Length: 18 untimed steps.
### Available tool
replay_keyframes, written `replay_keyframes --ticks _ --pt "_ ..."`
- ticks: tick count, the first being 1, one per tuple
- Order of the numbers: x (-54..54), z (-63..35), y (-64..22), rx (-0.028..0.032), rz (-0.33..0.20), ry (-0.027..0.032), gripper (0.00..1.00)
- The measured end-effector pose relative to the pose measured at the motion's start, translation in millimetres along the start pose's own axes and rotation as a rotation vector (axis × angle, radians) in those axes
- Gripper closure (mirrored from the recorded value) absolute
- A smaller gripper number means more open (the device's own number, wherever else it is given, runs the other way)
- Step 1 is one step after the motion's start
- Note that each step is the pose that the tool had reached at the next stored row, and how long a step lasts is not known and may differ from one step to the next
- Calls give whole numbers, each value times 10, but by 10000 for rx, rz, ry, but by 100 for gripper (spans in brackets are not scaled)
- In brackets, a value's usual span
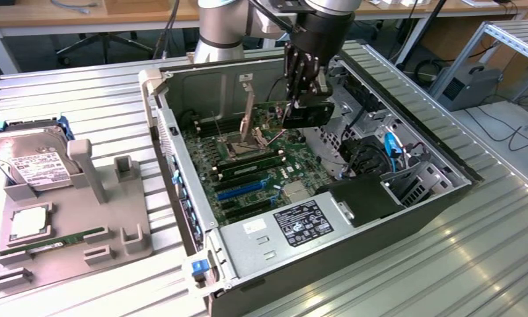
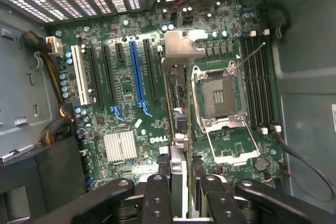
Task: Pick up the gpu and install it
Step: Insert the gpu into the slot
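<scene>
Inside the open computer case (image 1: 184, 76), my gripper (image 1: 302, 98) hangs above the motherboard (image 1: 264, 165), shut on the gpu (image 1: 305, 117). The card is lifted clear of the board, with its black cooler block below the fingers and its green board and silver bracket (image 1: 248, 109) toward the exterior view's left. In the wrist view the gpu (image 2: 176, 93) appears edge-on between the fingers (image 2: 157, 195) of my gripper (image 2: 181, 184), its silver bracket (image 2: 181, 45) at the far end. It hovers between the empty CPU socket (image 2: 218, 98) and the expansion slots, beside the long blue slot (image 2: 137, 77).
On the exterior view's left a grey fixture (image 1: 78, 228) holds a hard drive (image 1: 30, 162), a processor (image 1: 26, 224) and a memory stick (image 1: 57, 241). Case walls, a drive cage (image 1: 369, 198) and cables (image 1: 392, 148) crowd the exterior view's right. The power supply (image 1: 281, 234) sits at the near end of the case.
</scene>
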State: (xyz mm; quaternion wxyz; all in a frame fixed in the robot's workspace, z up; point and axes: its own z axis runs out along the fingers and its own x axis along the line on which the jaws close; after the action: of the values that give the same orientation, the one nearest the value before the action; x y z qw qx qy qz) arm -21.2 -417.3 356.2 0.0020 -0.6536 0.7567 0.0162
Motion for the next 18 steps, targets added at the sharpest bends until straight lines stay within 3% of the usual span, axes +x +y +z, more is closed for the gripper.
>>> replay_keyframes --ticks 18 --pt "0 0 0 -26 -1068 23 73"
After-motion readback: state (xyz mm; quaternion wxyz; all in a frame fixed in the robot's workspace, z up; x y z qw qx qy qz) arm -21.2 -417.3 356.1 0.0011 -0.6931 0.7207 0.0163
